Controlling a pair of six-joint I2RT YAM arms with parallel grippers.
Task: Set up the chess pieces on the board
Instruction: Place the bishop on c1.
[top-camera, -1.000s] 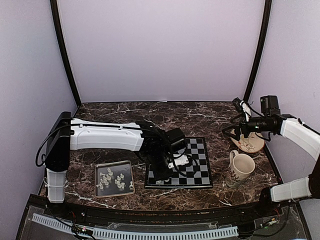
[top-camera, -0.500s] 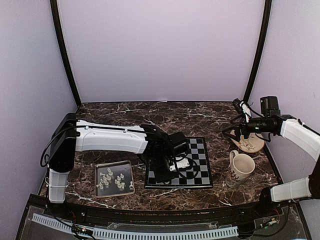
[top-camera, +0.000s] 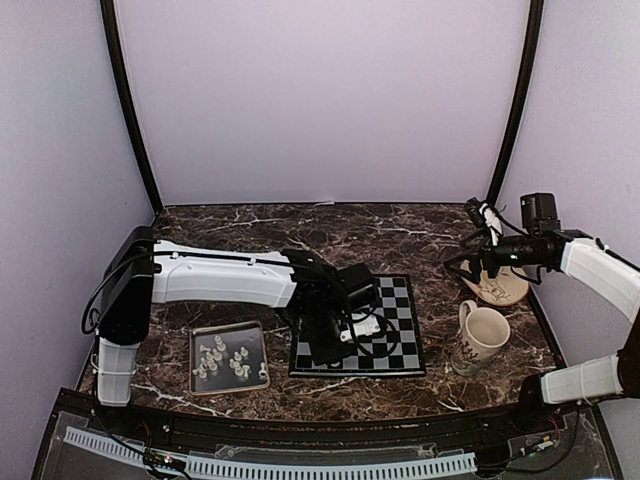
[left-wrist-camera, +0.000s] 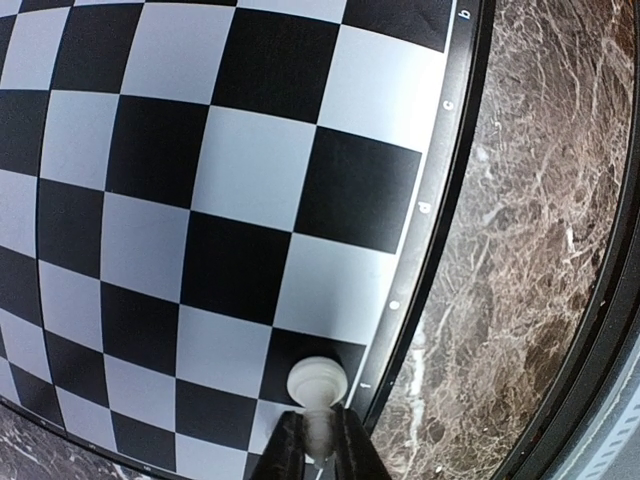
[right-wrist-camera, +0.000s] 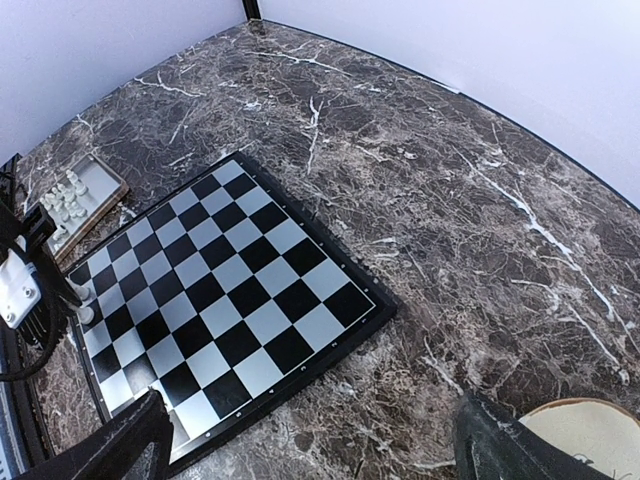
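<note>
Border lettering readable in the left wrist view: b, c, d, running down the right edge of the chessboard (left-wrist-camera: 250, 170). The left gripper (left-wrist-camera: 318, 445) has its jaws nearly closed on a white pawn (left-wrist-camera: 317, 381) at the lower centre of the frame, over a black square in the edge row. The pawn's long axis runs up-down in the frame, wide round base uppermost; its head is between the fingers. The right gripper (right-wrist-camera: 310, 440) has its jaws spread wide, holding nothing. Other chess pieces (top-camera: 222, 360) stand in the metal tray (top-camera: 252, 338), lower left on the bench (top-camera: 250, 225).
</note>
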